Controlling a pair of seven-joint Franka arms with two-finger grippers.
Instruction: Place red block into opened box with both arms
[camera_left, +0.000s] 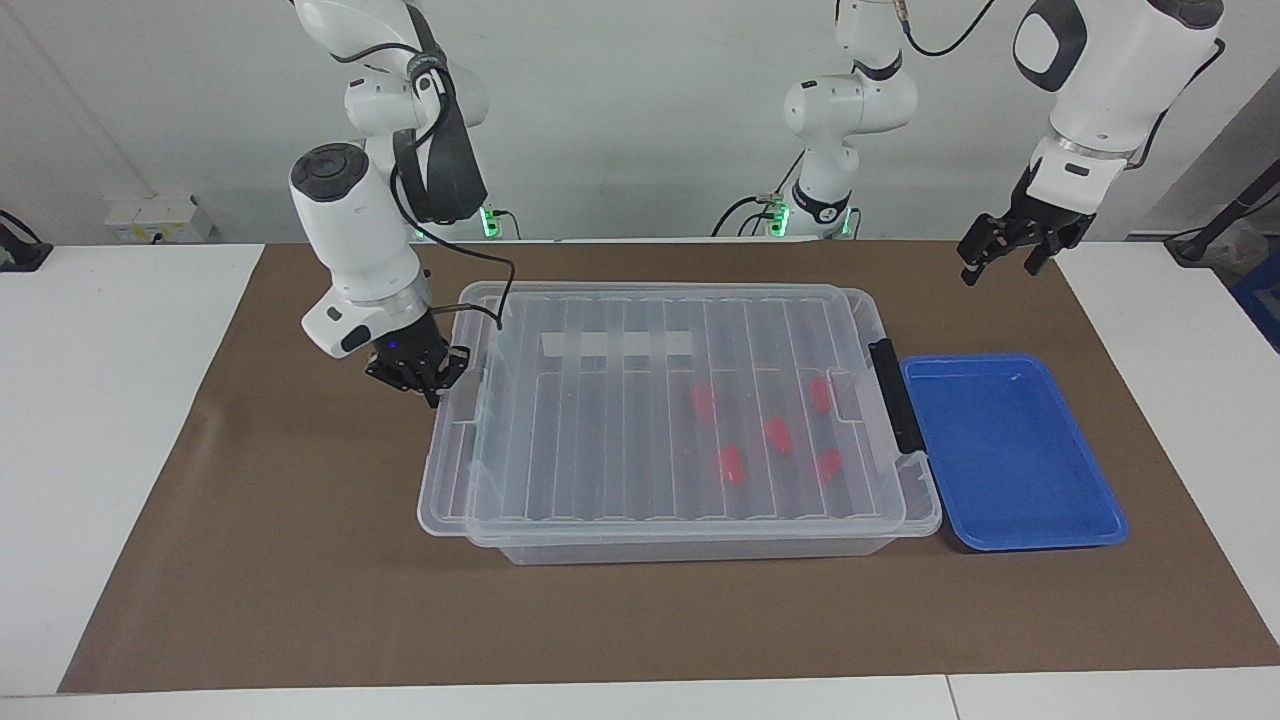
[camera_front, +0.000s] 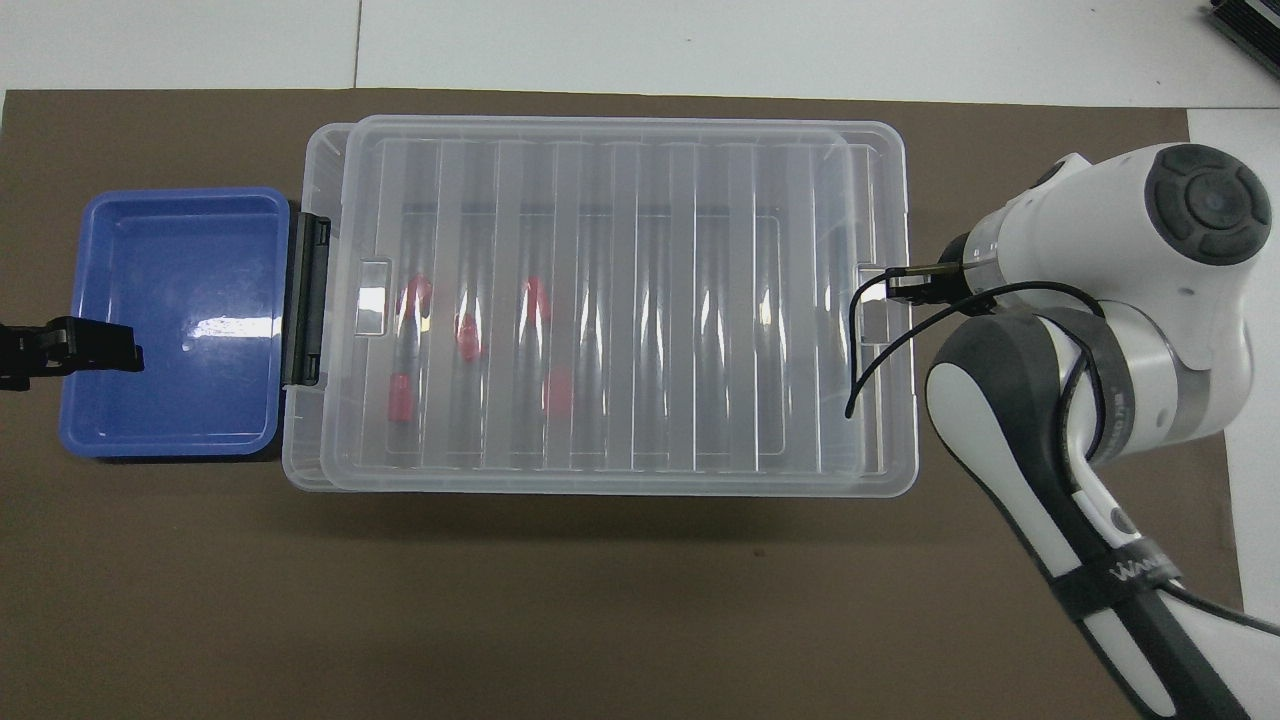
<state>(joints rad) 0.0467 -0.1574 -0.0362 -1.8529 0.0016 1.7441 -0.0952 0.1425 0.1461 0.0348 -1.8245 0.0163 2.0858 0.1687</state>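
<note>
Facing view first: we see the box (camera_left: 680, 420) in the middle of the brown mat (camera_left: 250, 560), with its ribbed clear lid (camera_left: 600, 440) lying almost square over it, only a narrow strip of rim bare at the black latch bar (camera_left: 895, 395). Our right gripper (camera_left: 425, 372) sits low at the lid's tab on the right arm's end of the box, its fingertips together and pinched on that tab, so we read it as the one sliding the lid. Five red blocks (camera_left: 778, 436) show through the lid, lying on the box floor toward the left arm's end; the red block of the task is among them, and we cannot say which. The blue tray (camera_left: 1100, 510) beside the latch holds nothing. Our left gripper (camera_left: 1010, 252) hangs high over the mat near the tray's robot-side corner, its fingers apart and holding nothing, waiting. In the overhead view the lid (camera_front: 620, 310) covers nearly the whole opening. We judge the placing done and the closing step in hand. Next, we think, the lid must be nudged the last bit toward the latch and seated level, then released; a skewed edge could ride on the rim.
</note>
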